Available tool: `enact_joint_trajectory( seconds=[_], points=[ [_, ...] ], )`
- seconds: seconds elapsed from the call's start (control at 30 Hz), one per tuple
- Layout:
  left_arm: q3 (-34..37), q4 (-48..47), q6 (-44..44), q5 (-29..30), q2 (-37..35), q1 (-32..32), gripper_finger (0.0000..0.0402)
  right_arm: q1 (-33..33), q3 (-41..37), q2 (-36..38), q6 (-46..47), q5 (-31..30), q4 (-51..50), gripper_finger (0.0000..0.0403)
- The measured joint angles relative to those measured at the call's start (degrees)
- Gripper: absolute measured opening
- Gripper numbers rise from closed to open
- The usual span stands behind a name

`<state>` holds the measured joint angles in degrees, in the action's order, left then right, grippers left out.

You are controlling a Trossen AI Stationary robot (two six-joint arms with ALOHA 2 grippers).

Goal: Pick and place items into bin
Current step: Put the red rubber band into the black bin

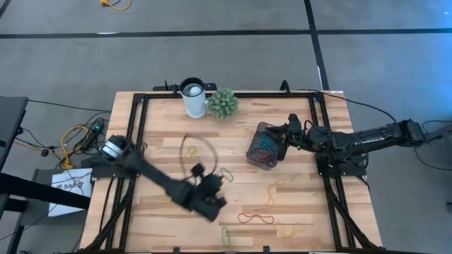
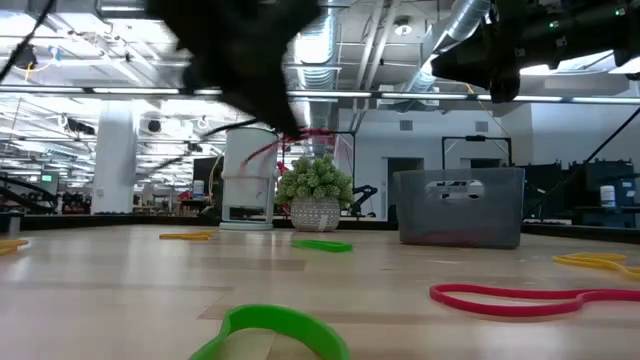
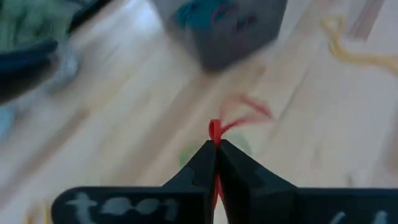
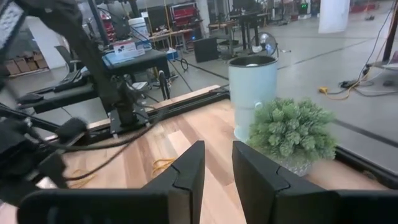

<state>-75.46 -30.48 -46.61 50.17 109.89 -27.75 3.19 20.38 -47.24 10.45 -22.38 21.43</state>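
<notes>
Two arms of mine show from above: my left gripper (image 1: 212, 200) mid-table, my right gripper (image 1: 282, 134) over the bin (image 1: 264, 146) holding bands. Level view: bin (image 2: 461, 207) beside the plant ball (image 2: 316, 193). Left wrist: fingers (image 3: 198, 167) pinch a red rubber band (image 3: 216, 130). Right wrist: fingers (image 4: 186, 168) parted, empty.

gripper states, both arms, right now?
Left gripper: shut on a red rubber band.
Right gripper: open, empty, by the bin.

The wooden table (image 1: 162, 141) carries the grey bin (image 1: 264, 147), a white cup (image 1: 193, 98), a plant ball (image 1: 222, 104) and loose rubber bands (image 1: 256, 219)
</notes>
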Motion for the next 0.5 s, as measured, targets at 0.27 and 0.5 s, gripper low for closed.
enact_joint_trajectory(
  seconds=[0.27, 0.5],
  points=[
    [-0.5, 31.0, 31.1, -23.6, 0.0, 15.7, 0.0000, 2.5, 0.0, 3.2, 0.1, -6.1, -6.1, 0.0077],
    [-0.5, 39.1, 44.9, -40.5, 0.0, 24.5, 0.0000, 8.5, 0.0, 11.8, 3.1, -19.6, -18.3, 0.0077]
  ],
)
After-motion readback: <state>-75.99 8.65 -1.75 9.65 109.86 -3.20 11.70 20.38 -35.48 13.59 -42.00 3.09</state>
